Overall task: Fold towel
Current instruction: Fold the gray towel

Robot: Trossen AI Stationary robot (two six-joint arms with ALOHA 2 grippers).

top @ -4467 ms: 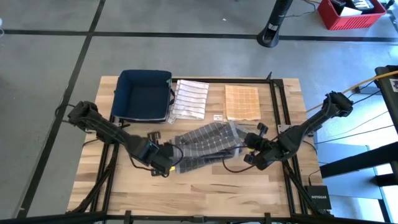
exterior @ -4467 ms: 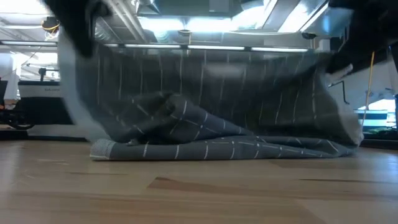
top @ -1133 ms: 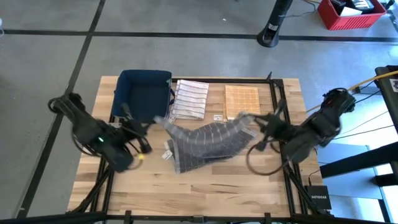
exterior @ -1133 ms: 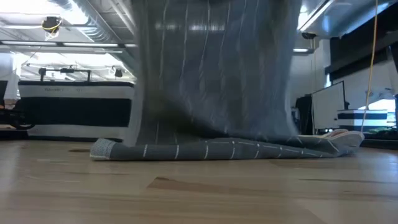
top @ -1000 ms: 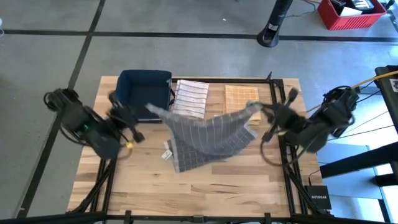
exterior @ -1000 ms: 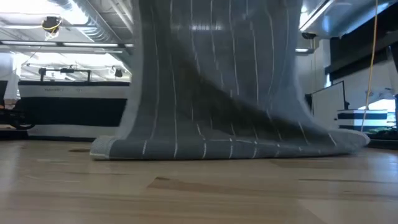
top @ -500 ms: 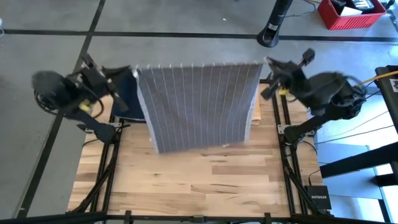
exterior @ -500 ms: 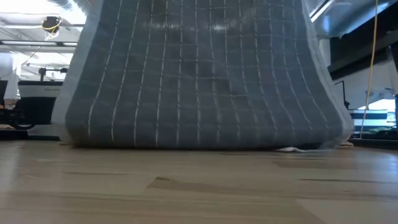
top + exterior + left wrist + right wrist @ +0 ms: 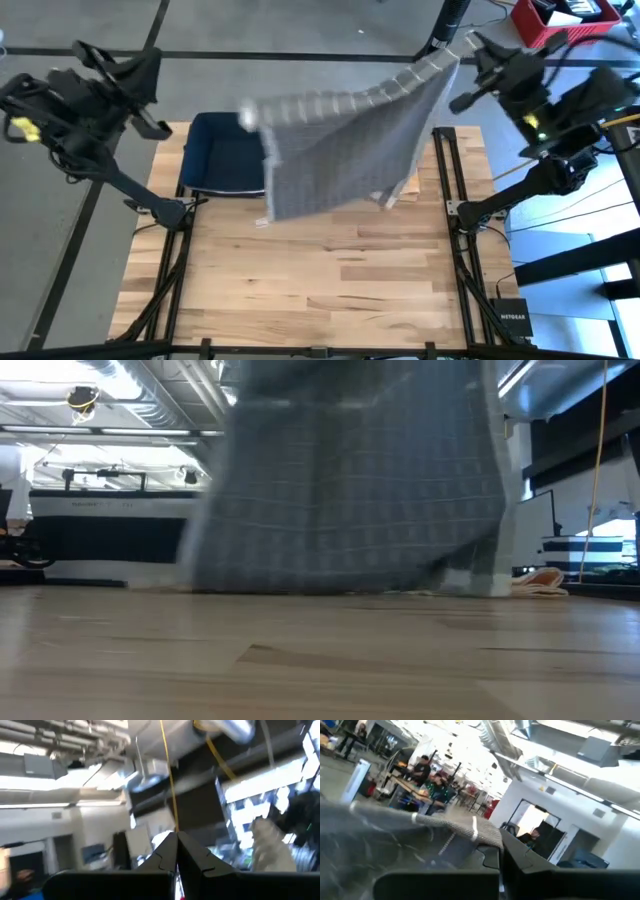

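The grey towel [image 9: 345, 150] with thin white lines hangs high over the table's far half. My right gripper [image 9: 468, 50] is shut on its upper right corner, above the table's far right corner. The towel's other upper corner [image 9: 250, 113] hangs free and lower. My left gripper [image 9: 152, 75] is up beyond the table's far left corner, well apart from the towel; the left wrist view shows it [image 9: 176, 842] shut with nothing between the fingers. In the low view the towel [image 9: 350, 490] is blurred, and whether its lower edge touches the table I cannot tell. My right gripper pinches the towel's hemmed corner [image 9: 482, 834] between its two fingers. The fingers come from the table's right side, slanting a little upward. The towel hangs below and to the left of the hold, its top edge sloping down to the free corner.
A dark blue bin [image 9: 225, 155] stands at the table's far left. A peach folded cloth [image 9: 545, 580] lies at the far right, partly under the hanging towel. A red crate [image 9: 560, 22] sits on the floor beyond the table. The near half of the wooden table [image 9: 320, 290] is bare.
Both grippers have risen, gone toward the far edge and drawn apart, lifting the towel off the table and spreading it between them. The left corner has then come out of my left gripper, which has swung on to the left. The towel now hangs slanted from my right gripper.
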